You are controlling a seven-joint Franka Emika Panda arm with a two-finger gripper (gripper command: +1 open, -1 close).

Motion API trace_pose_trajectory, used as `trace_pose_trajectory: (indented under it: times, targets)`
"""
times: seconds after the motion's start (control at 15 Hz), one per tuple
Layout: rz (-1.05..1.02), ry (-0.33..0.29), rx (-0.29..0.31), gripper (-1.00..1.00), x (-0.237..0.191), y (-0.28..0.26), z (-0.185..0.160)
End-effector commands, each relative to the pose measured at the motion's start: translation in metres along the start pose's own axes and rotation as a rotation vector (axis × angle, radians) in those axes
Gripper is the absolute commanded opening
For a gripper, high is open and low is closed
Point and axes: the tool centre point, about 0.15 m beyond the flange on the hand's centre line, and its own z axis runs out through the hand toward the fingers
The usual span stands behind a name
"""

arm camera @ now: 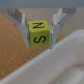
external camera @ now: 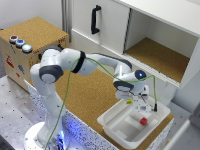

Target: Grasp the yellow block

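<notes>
Exterior view: A white Panda arm (external camera: 75, 62) reaches across a cork-topped table (external camera: 90, 97) toward a white tray (external camera: 112, 127) at the 5 o'clock corner of the picture. The tool (external camera: 136, 103) hangs over the tray's far rim, with a speck of yellow just visible at its tip, too small here to make out. A red cube (external camera: 143, 121) lies alone on the tray floor, just toward 5 o'clock from the tool and apart from it. A green cable (external camera: 100, 67) loops along the arm. At 10 o'clock stands a cork-faced box (external camera: 32, 37) carrying coloured buttons (external camera: 19, 43); at 1 o'clock a white cabinet (external camera: 165, 35) stands open, its shelf lined with cork, and a black handle (external camera: 95, 19) is fixed to its closed door.

Wrist view: The yellow block (arm camera: 40, 35) sits between the tool's (arm camera: 39, 31) two fingers (arm camera: 23, 26), which are clenched against its opposite sides, grasping it. The upper face of the cube bears a black letter N, and the face toward the camera carries a large black S. Below the block lies the cork surface at 9 o'clock, and the tray's pale rim (arm camera: 55, 62) sweeps across from 7 o'clock to 3 o'clock. The block is held clear of the rim beneath it.
</notes>
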Motion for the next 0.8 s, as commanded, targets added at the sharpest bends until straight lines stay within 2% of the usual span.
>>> trace_pose_trajectory:
  times: [0.0,0.07,0.27,0.53,0.73]
  targets:
    - [-0.036,-0.087,-0.001,-1.0,0.03,-0.053,0.038]
    - [-0.016,-0.099,0.019,-1.0,0.029,-0.061,0.048]
    - [0.05,-0.138,0.029,-1.0,0.025,-0.074,0.069]
    - [0.131,-0.174,0.018,-1.0,0.035,-0.08,0.104]
    - [0.255,-0.238,-0.038,-1.0,0.035,-0.089,0.129]
